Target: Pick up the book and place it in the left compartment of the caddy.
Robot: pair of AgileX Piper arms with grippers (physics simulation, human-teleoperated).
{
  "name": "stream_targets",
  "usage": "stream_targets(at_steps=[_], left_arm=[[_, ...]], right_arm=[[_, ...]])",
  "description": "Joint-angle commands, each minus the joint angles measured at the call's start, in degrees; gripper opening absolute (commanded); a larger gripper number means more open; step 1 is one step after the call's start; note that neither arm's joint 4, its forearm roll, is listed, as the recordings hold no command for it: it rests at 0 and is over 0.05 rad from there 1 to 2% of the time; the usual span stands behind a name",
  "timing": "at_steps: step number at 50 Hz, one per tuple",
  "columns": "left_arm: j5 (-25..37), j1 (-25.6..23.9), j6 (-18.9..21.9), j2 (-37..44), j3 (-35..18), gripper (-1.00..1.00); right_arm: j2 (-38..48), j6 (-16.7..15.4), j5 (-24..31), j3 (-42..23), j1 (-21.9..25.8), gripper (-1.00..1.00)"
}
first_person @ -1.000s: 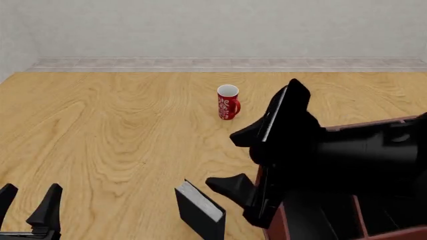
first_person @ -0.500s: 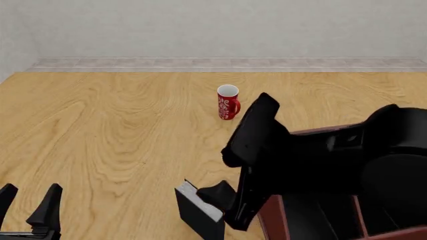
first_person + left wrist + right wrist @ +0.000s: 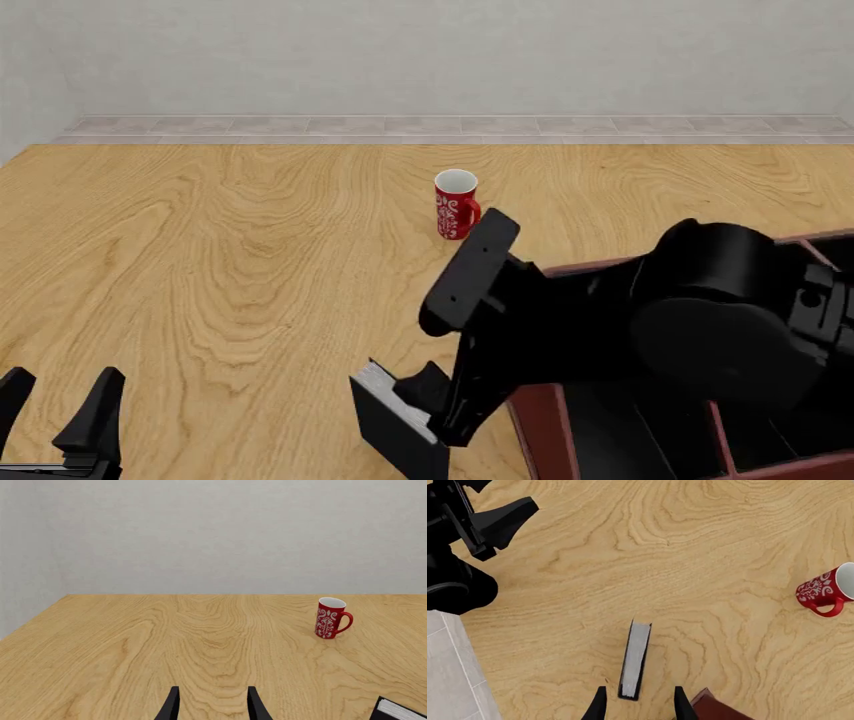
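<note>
The book (image 3: 396,432) stands upright on the table near the front edge, a black cover with white page edges (image 3: 634,657). My right gripper (image 3: 430,352) hangs open just right of and above it. In the right wrist view the right gripper (image 3: 639,706) has its fingertips to either side of the book's near end, without touching it. The caddy (image 3: 537,432) is a red-brown box right of the book. My right arm covers most of its left compartment (image 3: 634,448). My left gripper (image 3: 54,412) is open and holds nothing at the front left, as the left wrist view (image 3: 212,707) also shows.
A red mug (image 3: 455,205) stands upright mid-table behind the book, also seen as the mug (image 3: 330,618) and the mug (image 3: 824,592). The left arm (image 3: 460,535) shows at one corner of the right wrist view. A corner of the caddy (image 3: 715,709) lies beside the right fingertips.
My right arm has swung left and down from over the caddy, bringing its open gripper over the book. The book, mug and left gripper have not moved.
</note>
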Motion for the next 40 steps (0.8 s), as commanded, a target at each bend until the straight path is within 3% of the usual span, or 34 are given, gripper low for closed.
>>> stream_targets(at_steps=[1,40], left_arm=[[0.0,0.0,0.0,0.0,0.0,1.0],[0.0,0.0,0.0,0.0,0.0,1.0]], right_arm=[[2.54,-0.16,-0.9,1.13,-1.05,1.0],[8.34,2.4,-7.55,6.93,-0.02,1.0]])
